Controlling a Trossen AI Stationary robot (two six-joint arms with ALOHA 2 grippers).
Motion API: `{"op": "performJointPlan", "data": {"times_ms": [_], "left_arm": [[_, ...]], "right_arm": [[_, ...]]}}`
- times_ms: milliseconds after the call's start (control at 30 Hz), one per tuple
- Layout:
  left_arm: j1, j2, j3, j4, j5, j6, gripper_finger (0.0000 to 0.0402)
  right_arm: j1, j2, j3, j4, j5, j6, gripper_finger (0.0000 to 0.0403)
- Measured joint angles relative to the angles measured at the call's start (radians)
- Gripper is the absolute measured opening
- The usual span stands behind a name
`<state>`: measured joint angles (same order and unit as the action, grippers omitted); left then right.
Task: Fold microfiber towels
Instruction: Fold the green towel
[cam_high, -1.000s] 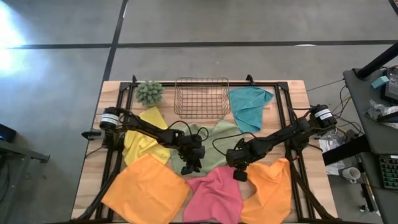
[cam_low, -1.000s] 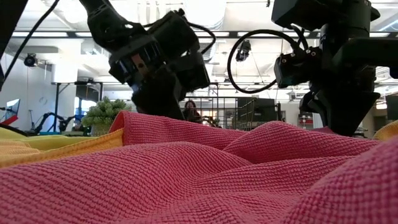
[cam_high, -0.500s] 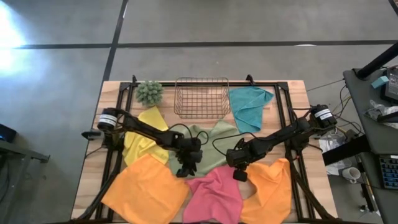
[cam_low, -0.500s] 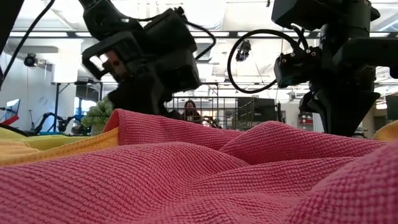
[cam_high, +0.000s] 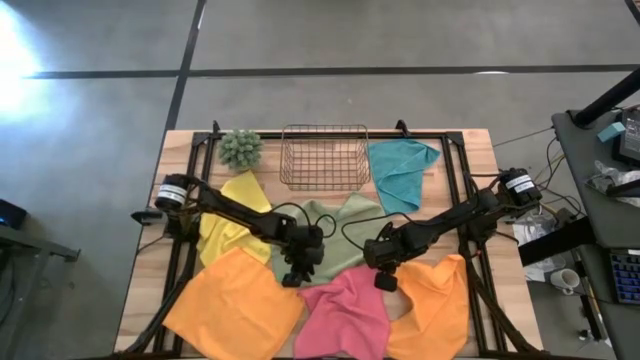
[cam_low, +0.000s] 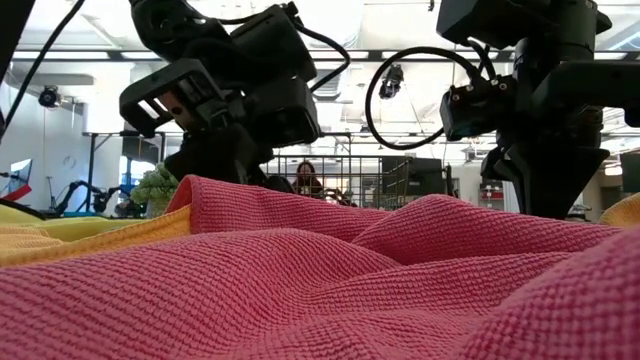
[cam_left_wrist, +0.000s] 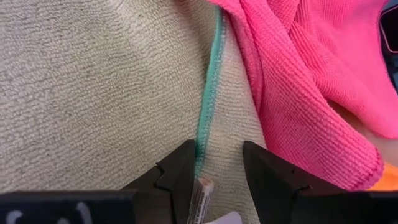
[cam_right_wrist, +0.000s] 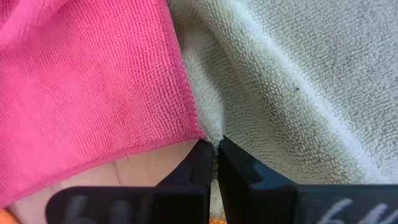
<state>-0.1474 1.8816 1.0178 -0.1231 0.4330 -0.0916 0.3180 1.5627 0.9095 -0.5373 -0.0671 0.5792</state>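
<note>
Sage green towel (cam_high: 335, 225), nubby microfiber w/ teal stitched edge, lies rumpled mid wood-slat table (cam_high: 140, 290), pink towel (cam_high: 350, 310) overlapping its near edge; wire basket (cam_high: 323, 155) & fuzzy plant ball (cam_high: 240, 148) at the far side, open workshop room behind. My left gripper (cam_left_wrist: 214, 171) is part open, fingers straddling the sage hem & white tag (cam_left_wrist: 202, 202), no grip I can confirm. My right gripper (cam_right_wrist: 216, 163) is fully closed, tips pinching the sage towel's edge beside the pink corner.

Six microfiber towels, all unfolded, as we see them

We find the sage green towel (cam_high: 335, 225) central, pink towel (cam_high: 350, 312) overlapping its near edge, orange towels (cam_high: 235, 305) (cam_high: 435, 300) flanking, yellow towel (cam_high: 230, 220) left, teal towel (cam_high: 400, 170) at the far right.
</note>
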Motion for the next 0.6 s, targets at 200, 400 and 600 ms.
{"op": "performJointPlan", "data": {"times_ms": [200,400,600], "left_arm": [[-0.017,-0.003,0.001,0.0,-0.025,-0.004,0.0123],[-0.029,-0.005,0.0,0.0,-0.053,-0.005,0.0076],[-0.029,-0.005,-0.001,-0.014,-0.051,0.001,0.0011]], "right_arm": [[0.0,0.0,0.0,0.0,0.009,0.005,0.0009],[-0.001,0.0,0.0,0.0,0.015,0.015,0.0009],[-0.002,0.0,0.0,0.0,0.016,0.027,0.0009]]}}
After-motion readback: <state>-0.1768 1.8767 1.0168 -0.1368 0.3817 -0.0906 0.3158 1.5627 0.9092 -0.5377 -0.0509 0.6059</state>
